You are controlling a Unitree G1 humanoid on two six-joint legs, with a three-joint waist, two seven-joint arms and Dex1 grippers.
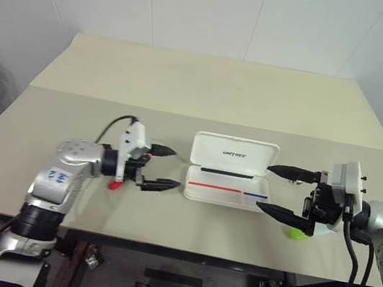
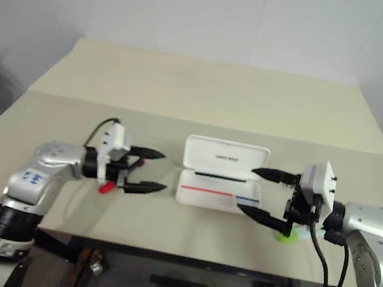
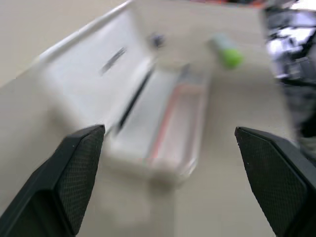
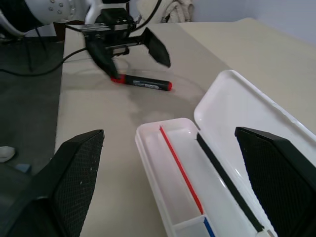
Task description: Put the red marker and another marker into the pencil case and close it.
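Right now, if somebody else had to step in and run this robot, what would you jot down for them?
Left end effector: open, holding nothing, beside the red marker.
Right end effector: open, holding nothing, by the case's other end.
Pencil case: lies open on the table between the two end effectors, lid tipped back, nothing in its tray.
Red marker: flat on the table, outside the case, under the left end effector.
Lime-green marker: on the table, under the right end effector.
Done: case opened.
Left: put both markers in, then close the lid.
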